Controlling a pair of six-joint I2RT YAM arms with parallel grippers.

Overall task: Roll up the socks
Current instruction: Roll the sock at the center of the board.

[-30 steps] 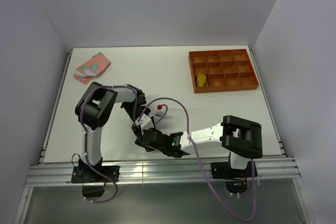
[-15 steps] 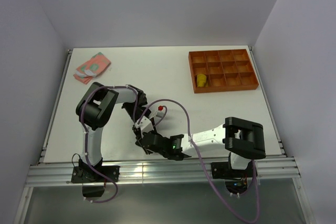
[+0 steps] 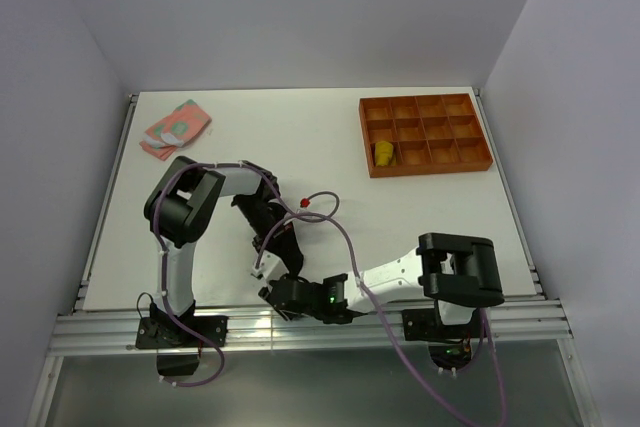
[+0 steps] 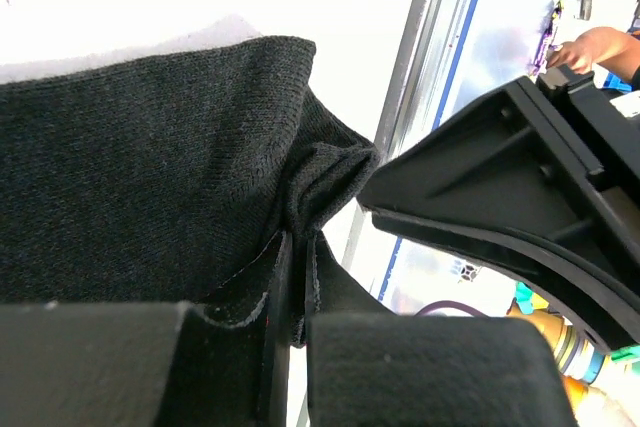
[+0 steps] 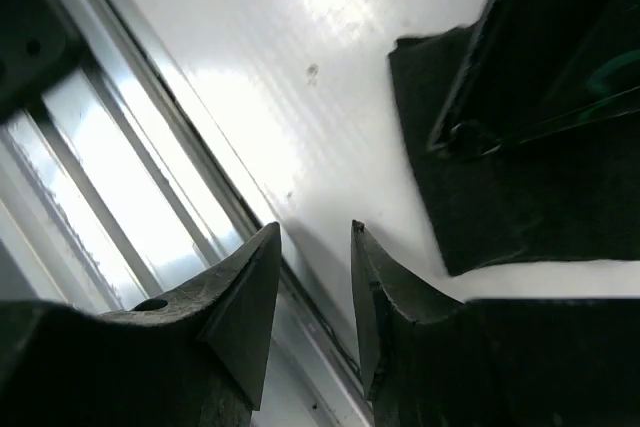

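Observation:
The black sock (image 4: 150, 147) lies flat on the white table, and my left gripper (image 4: 300, 277) is shut on a bunched fold at its corner. In the right wrist view the same black sock (image 5: 480, 207) lies to the right of my right gripper (image 5: 314, 237). That gripper is open and holds nothing, and it hangs over the table's near edge. In the top view both grippers meet near the front edge, left gripper (image 3: 268, 255) and right gripper (image 3: 278, 292), and the arms cover the black sock. The pink sock (image 3: 176, 128) lies at the far left. The mustard-yellow sock (image 3: 383, 152) sits in a tray compartment.
The orange tray (image 3: 425, 107) with square compartments stands at the far right. A metal rail (image 5: 120, 167) runs along the near table edge just under my right gripper. Purple cables (image 3: 340, 232) loop over the table between the arms.
The right gripper has drawn back toward the near edge. The left gripper, still pinching the black sock, has barely moved. The cable loop has shifted.

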